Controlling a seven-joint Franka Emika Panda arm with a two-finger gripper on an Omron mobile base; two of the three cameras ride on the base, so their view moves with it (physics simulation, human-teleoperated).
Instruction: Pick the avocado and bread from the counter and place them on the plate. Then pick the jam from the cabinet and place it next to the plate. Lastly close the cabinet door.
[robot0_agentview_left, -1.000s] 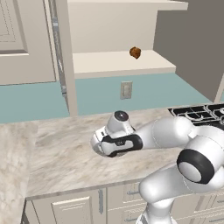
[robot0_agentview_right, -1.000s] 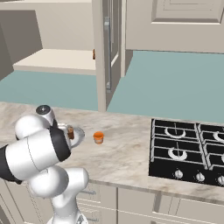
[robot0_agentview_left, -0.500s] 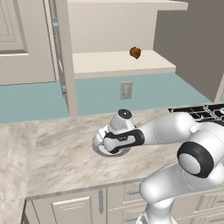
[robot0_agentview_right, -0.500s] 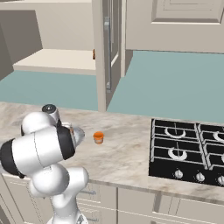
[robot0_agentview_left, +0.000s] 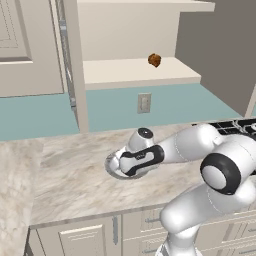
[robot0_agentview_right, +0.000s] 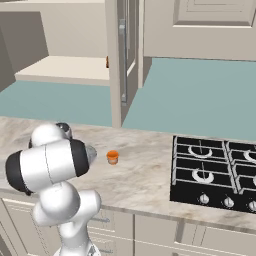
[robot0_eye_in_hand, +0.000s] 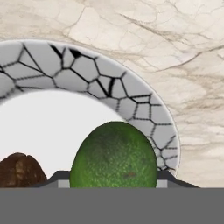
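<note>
Left base view: the arm reaches from 4 o'clock toward centre, its hand (robot0_agentview_left: 131, 165) low over the plate (robot0_agentview_left: 112, 164) on the counter (robot0_agentview_left: 70, 180). At 12 o'clock, a brown lump (robot0_agentview_left: 154, 60) sits on the open cabinet's shelf (robot0_agentview_left: 125, 72).

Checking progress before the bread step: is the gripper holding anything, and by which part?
The avocado, gripped across its sides between the fingertips, over the plate.

plate (robot0_eye_in_hand: 131, 100) — left side cut off
</note>
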